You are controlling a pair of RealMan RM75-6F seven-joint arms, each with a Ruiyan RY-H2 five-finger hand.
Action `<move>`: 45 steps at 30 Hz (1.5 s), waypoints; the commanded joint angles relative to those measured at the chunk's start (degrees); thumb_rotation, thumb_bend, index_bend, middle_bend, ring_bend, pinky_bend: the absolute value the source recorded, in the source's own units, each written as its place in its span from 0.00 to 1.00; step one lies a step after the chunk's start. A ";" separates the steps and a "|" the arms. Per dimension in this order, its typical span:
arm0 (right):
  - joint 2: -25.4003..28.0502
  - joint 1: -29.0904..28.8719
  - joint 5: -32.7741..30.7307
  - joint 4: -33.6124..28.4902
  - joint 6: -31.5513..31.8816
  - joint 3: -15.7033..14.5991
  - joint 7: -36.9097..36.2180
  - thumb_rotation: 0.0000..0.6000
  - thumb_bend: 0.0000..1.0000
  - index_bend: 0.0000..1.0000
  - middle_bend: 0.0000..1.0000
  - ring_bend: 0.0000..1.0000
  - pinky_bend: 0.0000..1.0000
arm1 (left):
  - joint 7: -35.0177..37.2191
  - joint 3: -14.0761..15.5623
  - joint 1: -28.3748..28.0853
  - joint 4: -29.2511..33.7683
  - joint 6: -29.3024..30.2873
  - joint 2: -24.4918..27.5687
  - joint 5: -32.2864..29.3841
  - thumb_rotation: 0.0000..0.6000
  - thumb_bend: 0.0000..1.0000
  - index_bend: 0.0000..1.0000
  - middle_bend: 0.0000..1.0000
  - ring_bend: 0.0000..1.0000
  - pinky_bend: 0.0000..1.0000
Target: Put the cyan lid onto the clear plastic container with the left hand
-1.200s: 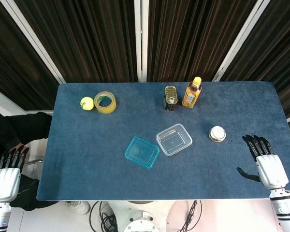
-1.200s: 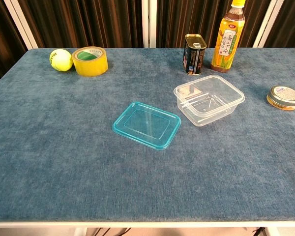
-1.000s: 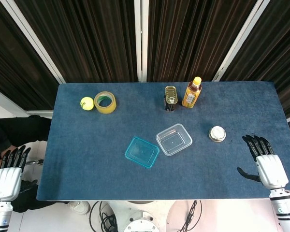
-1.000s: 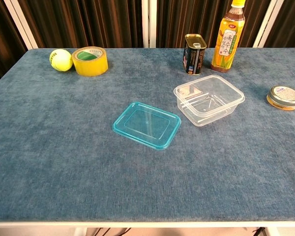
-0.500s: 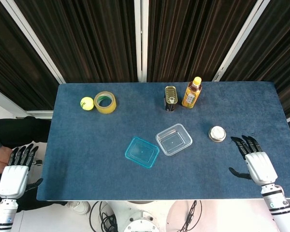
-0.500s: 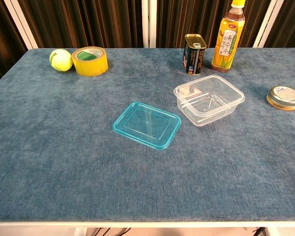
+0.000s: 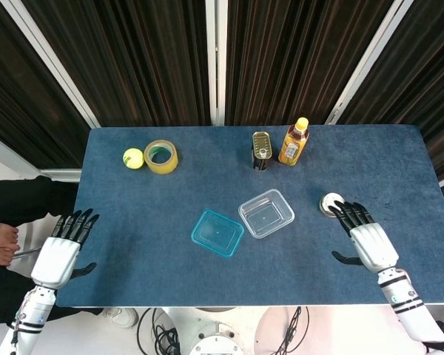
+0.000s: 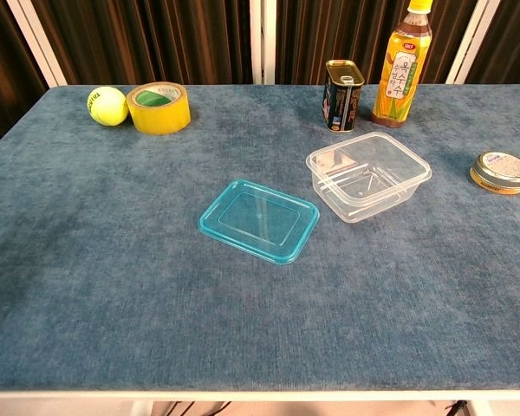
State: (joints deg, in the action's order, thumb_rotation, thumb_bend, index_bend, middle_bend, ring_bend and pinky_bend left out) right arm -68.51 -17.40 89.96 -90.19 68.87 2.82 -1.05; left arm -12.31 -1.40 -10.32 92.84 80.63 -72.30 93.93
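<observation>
Your left hand (image 7: 59, 255) has come in over the desk (image 7: 133, 214) edge, fingers spread, empty; cyan lid (image 7: 217, 233) lies beside the clear plastic container (image 7: 266, 213)

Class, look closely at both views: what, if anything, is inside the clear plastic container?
The clear plastic container holds nothing: through its walls and base only the blue table shows. The cyan lid lies flat beside it, not on it. Nothing covers the container.
</observation>
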 commanded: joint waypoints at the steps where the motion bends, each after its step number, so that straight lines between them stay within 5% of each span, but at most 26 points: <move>1: -4.55 -5.75 -1.26 1.00 -6.85 1.89 3.63 1.00 0.09 0.00 0.00 0.00 0.00 | -0.19 0.09 -0.30 0.14 -0.31 -0.20 0.05 1.00 0.03 0.05 0.00 0.00 0.00; 6: -11.94 -11.81 -4.26 4.88 -14.15 3.90 6.43 1.00 0.07 0.00 0.00 0.00 0.00 | 0.03 0.43 -0.54 0.03 -0.57 -0.44 -0.23 1.00 0.03 0.05 0.00 0.00 0.00; 18: -28.72 -22.92 -11.42 19.91 -19.77 11.04 11.72 1.00 0.06 0.00 0.00 0.00 0.00 | 2.66 1.22 0.08 -1.92 0.53 -0.64 -1.04 1.00 0.03 0.05 0.00 0.00 0.00; 29: -38.43 -32.94 -19.25 31.18 -25.35 16.56 15.97 1.00 0.06 0.00 0.00 0.00 0.00 | 5.17 1.69 0.24 -4.13 0.62 -1.06 -1.70 1.00 0.03 0.05 0.00 0.00 0.00; 35: -34.74 -31.19 -17.69 25.67 -20.93 15.30 15.05 1.00 0.06 0.00 0.00 0.00 0.00 | 5.34 1.60 -1.84 -4.53 -1.33 -0.33 -0.36 1.00 0.03 0.05 0.00 0.00 0.00; 45: -10.79 -16.93 -11.60 -1.50 -4.70 9.79 15.33 1.00 0.06 0.00 0.00 0.00 0.00 | 5.35 1.81 -13.25 -1.84 -14.60 -0.49 5.50 1.00 0.03 0.05 0.00 0.00 0.00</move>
State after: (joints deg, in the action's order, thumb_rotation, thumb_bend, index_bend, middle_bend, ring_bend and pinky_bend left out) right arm -88.14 -40.58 75.70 -82.94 57.38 15.26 13.87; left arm -7.16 0.45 -20.36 89.76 69.52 -72.54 97.75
